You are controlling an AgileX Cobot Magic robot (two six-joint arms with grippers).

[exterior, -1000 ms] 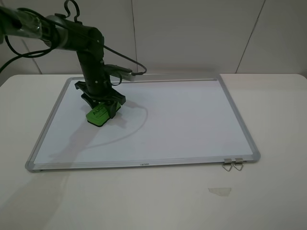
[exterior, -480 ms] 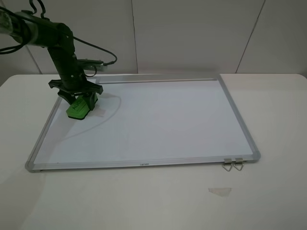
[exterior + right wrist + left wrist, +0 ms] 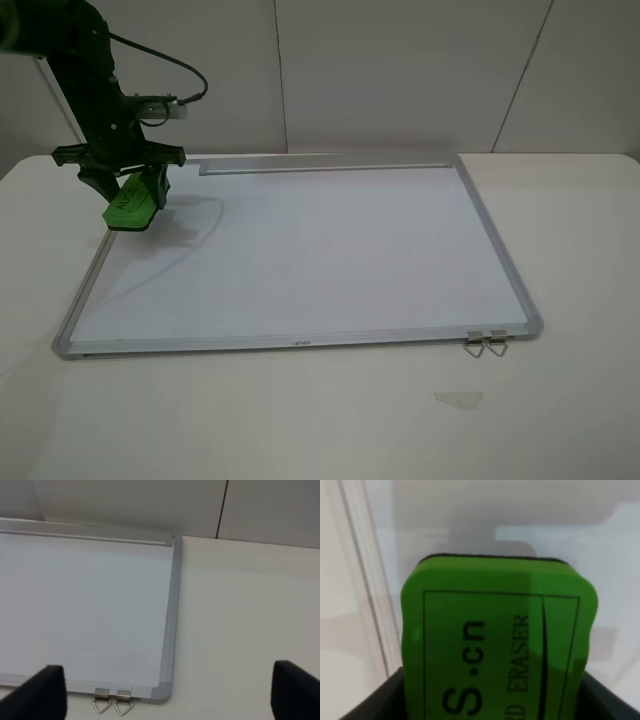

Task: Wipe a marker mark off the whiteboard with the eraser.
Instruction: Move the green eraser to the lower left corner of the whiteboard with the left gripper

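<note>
My left gripper (image 3: 128,190) clamps eraser (image 3: 130,208) by its sides, at far-left corner of whiteboard (image 3: 300,260). I judge eraser light, foam-soft; side grip suits. Right gripper (image 3: 172,695) wide, empty. Marker mark not visible.

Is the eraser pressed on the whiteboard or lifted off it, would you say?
Lifted, apparently: the left end effector holds the eraser tilted over the left edge of the whiteboard, its shadow lying apart from it.

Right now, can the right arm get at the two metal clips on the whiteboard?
Probably yes. Its open jaws frame the clips in the wrist view with nothing between, and the left arm holds the eraser well away.
</note>
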